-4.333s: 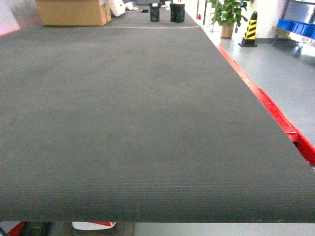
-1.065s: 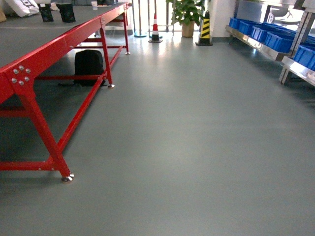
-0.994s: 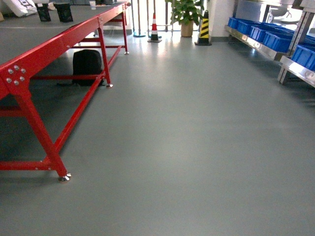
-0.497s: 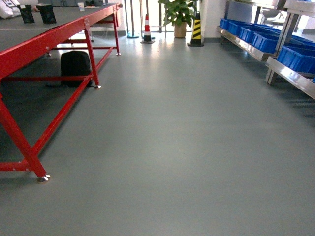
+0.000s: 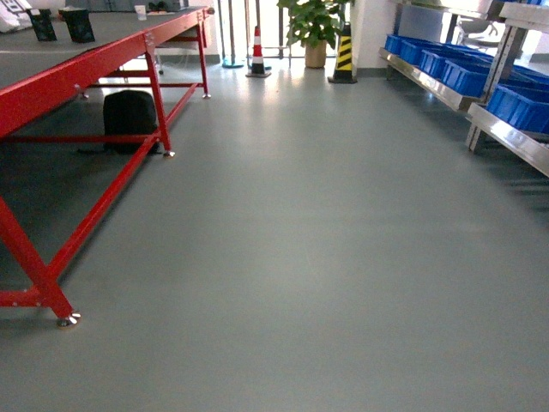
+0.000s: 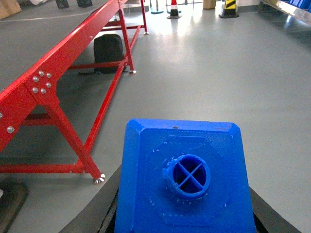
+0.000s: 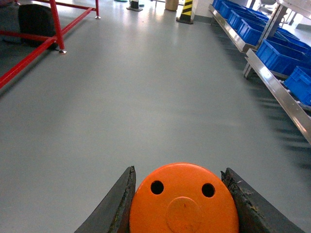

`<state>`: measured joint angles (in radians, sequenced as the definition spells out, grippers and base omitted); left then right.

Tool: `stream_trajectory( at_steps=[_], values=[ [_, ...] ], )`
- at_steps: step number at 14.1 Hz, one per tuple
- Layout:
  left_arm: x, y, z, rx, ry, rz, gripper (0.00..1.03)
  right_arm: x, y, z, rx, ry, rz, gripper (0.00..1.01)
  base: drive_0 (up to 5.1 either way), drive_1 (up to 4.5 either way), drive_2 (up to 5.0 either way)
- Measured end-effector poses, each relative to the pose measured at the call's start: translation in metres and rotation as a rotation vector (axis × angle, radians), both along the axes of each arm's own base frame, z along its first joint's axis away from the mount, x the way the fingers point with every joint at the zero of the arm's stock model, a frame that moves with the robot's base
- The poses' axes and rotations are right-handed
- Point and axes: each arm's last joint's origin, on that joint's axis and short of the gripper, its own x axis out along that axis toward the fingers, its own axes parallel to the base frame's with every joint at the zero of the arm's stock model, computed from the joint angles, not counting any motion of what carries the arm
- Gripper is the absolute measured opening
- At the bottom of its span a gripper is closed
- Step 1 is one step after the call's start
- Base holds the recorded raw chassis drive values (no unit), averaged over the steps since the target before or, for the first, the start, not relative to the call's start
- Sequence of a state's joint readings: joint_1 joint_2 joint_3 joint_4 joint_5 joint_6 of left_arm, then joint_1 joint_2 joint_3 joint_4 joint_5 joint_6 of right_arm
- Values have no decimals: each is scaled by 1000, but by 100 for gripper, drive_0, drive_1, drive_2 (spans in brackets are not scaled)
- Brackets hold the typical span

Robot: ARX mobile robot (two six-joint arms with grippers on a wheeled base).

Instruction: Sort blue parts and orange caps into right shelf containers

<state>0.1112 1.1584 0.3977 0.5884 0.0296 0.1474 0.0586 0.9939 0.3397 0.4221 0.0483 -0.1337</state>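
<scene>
1. Closest in, both arms are loaded. The left gripper has its dark fingers pressed against the sides of a blue part, stud end facing the wrist camera, long axis running out along the gripper.
2. On the other arm, the right gripper is clamped on an orange cap, a finger on each side, its holed flat top facing the camera.
3. Neither gripper shows in the head view, so the arms sit tucked in close to the body.
4. Mid-distance: open grey floor ahead, the red table off to the left with a black bag under it.
5. Further out and to the right, the right shelf containers line a metal rack running away from the robot.
6. That's the relation that matters: the crates lie ahead-right, well apart from both grippers. The right arm, with the cap, looks the nearer one; the right wrist view already catches the crates along its right edge.
7. My read: still transit, with no drop possible before the base closes in.
</scene>
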Motion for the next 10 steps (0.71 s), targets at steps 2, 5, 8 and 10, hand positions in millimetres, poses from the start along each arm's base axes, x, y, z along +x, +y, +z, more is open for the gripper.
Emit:
stream_trajectory(
  at_steps=[2,5,8,10],
  values=[
    [0,0,0,0,2,0,44,0,0,0,0,2,0,44,-11,418,-440],
    [0,0,0,0,-3,0,44,0,0,-1,0,6,0,44,-10,418,-439],
    [0,0,-1,-1,5,0,44,0,0,-1,0,6,0,44,-6,423,-435],
    [0,0,-1,-1,7,0,44,0,0,-1,0,6,0,44,1,430,-427]
  ],
)
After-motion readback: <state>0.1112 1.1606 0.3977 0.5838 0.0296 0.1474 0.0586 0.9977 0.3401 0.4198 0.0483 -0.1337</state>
